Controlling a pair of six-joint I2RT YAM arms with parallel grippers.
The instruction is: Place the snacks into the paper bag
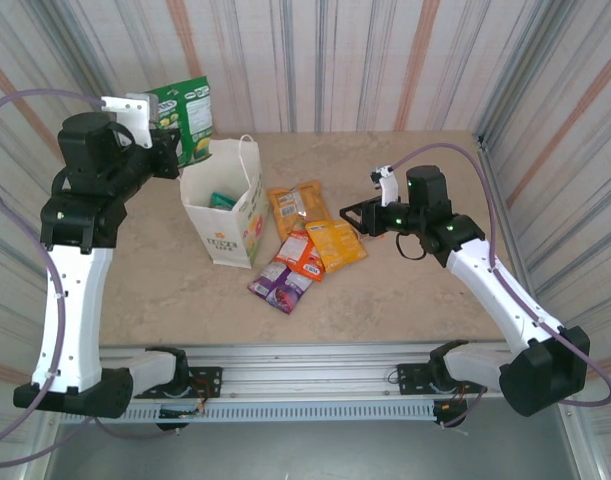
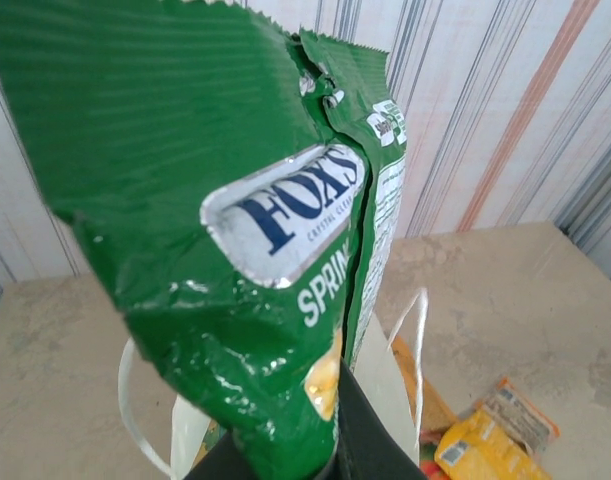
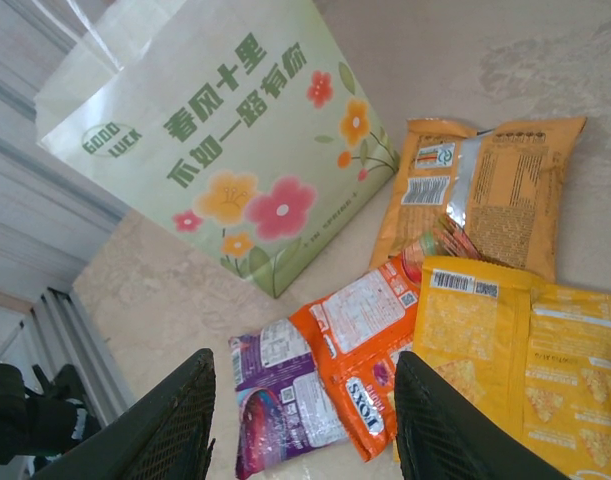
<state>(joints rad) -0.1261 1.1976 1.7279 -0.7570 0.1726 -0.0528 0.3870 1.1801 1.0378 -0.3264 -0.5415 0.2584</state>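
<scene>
Above the paper bag [image 1: 225, 215], the left gripper [image 1: 170, 148] pinches a green packet [image 1: 190, 120]; right of it, the right gripper [image 1: 355, 217] hangs open.

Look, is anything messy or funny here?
The green packet is crumpled and dented where the left gripper pinches it. The loose packets lie overlapping in a heap beside the paper bag. Nothing looks spilled.

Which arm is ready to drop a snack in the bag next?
Left: the left fingers pinch the green packet above the paper bag. The right fingers are open and empty.
</scene>
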